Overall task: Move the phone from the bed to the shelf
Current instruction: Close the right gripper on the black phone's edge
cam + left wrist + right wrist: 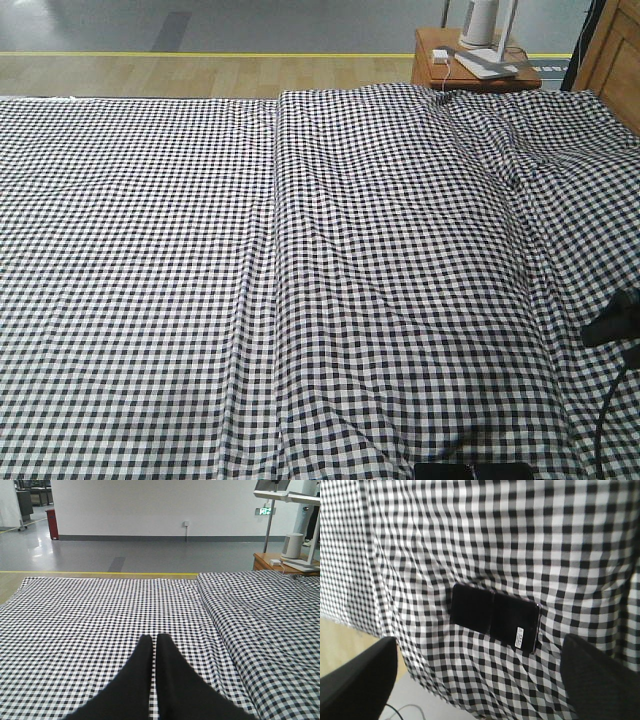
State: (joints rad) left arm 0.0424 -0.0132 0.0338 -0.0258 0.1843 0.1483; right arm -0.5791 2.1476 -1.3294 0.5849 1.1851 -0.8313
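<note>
Hovering over the left half of the large bed [100, 610] with its black-and-white gingham sheet, the left gripper [153, 639] has its 2 black fingers pressed together with nothing between them. Further right, near the sheet's front edge, the thin glossy black rectangular phone [495, 616] lies flat on the checks, a small white sticker [520, 636] at its right end. The right gripper [477, 645] hangs above it with its pincer spread wide, 1 finger on each side, both clear of the phone. At the far right, a small reddish-brown wooden nightstand [450, 65] stands beside the bed, carrying a white cylindrical device [480, 20].
</note>
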